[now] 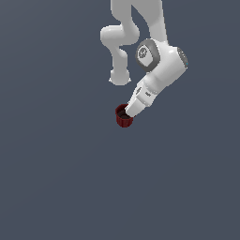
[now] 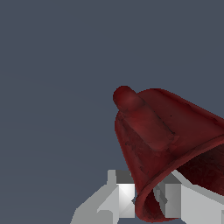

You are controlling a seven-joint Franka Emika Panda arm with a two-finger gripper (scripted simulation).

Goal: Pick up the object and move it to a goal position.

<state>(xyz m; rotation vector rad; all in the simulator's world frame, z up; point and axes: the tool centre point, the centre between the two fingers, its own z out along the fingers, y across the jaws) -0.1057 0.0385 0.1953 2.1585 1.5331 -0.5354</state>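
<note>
The small dark red mug (image 1: 123,120) sits just below the end of the white arm in the exterior view. My gripper (image 1: 128,111) reaches down onto its rim. In the wrist view the mug (image 2: 166,131) fills the lower right of the frame close up, with its handle (image 2: 140,116) on the outer wall. One grey finger (image 2: 120,197) is outside the wall and the other is inside the dark cup. The gripper (image 2: 146,197) is shut on the mug's wall. I cannot tell whether the mug rests on the floor.
A plain dark grey-blue floor (image 1: 56,178) spreads all around. The white arm's links (image 1: 161,63) and base (image 1: 119,77) stand behind the mug. No goal marker shows.
</note>
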